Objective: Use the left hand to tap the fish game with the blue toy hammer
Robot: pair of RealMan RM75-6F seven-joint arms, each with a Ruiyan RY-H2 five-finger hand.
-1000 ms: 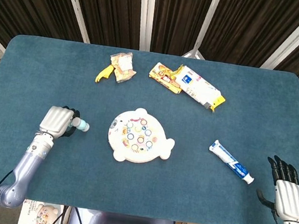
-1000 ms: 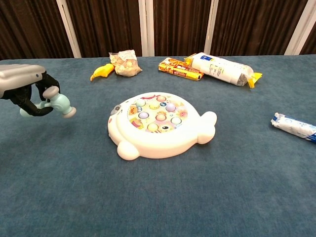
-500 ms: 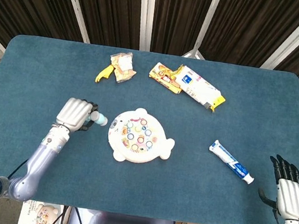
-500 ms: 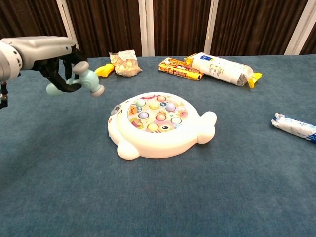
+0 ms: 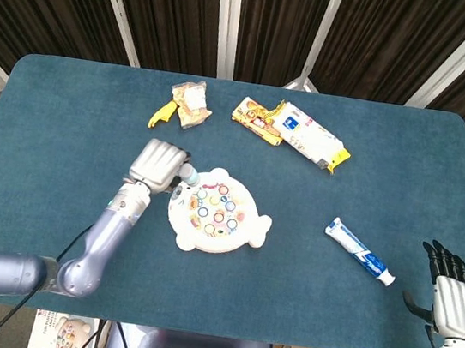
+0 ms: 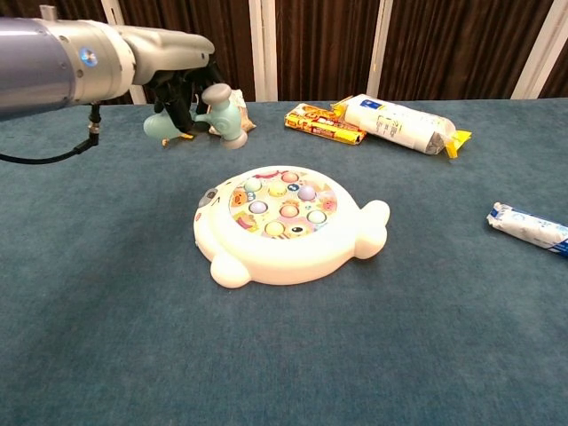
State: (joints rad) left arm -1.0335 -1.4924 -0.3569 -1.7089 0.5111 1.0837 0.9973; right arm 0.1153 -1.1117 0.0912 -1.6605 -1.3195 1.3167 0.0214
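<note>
At table centre sits the fish game (image 6: pixel 284 224); left hand (image 5: pixel 157 164) grips the hammer (image 6: pixel 224 111) raised over the game's far-left edge. Right hand (image 5: pixel 453 302) rests near right, fingers apart, holding nothing. Risk: coming down this far off-centre, the hammer clips the rim or hits cloth, shoving the game.

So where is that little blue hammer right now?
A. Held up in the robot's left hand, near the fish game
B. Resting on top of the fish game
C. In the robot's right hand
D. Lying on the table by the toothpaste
A: the left hand grips the blue toy hammer in the air, just beyond the fish game.
</note>
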